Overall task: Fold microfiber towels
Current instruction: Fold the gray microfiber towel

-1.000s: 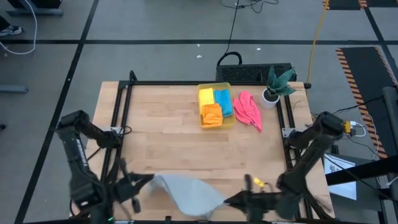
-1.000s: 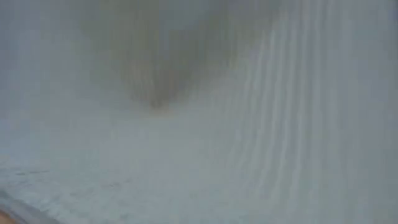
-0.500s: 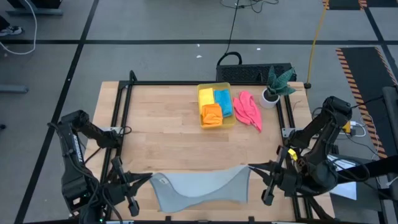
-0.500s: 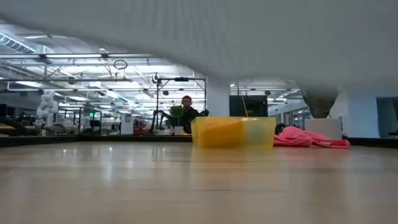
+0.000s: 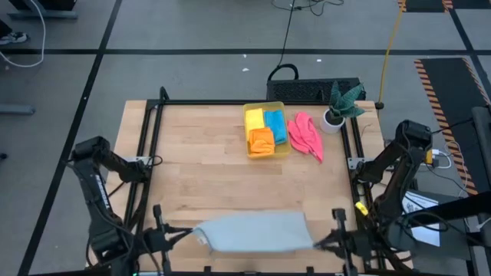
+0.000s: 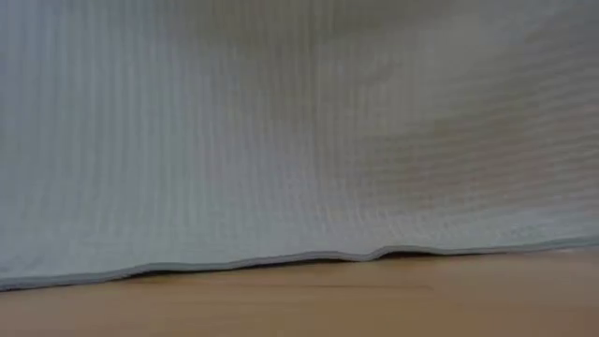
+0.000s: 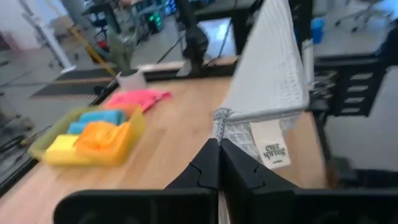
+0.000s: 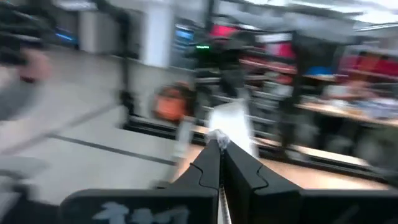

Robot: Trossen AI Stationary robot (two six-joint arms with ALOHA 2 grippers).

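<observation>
We see the right gripper [image 8: 221,149], fingers pinched together on a corner of pale grey towel [image 8: 229,124]. Beyond, a wooden table [image 8: 323,177] edge; room blurred.

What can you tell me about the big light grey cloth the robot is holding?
The light grey microfiber towel is soft, with a fine ribbed weave and a white tag sewn by one corner. It hangs stretched wide over the near edge of the wooden table, its stitched hem just above the wood. The left gripper pinches one corner, the right gripper the other, both shut.
</observation>
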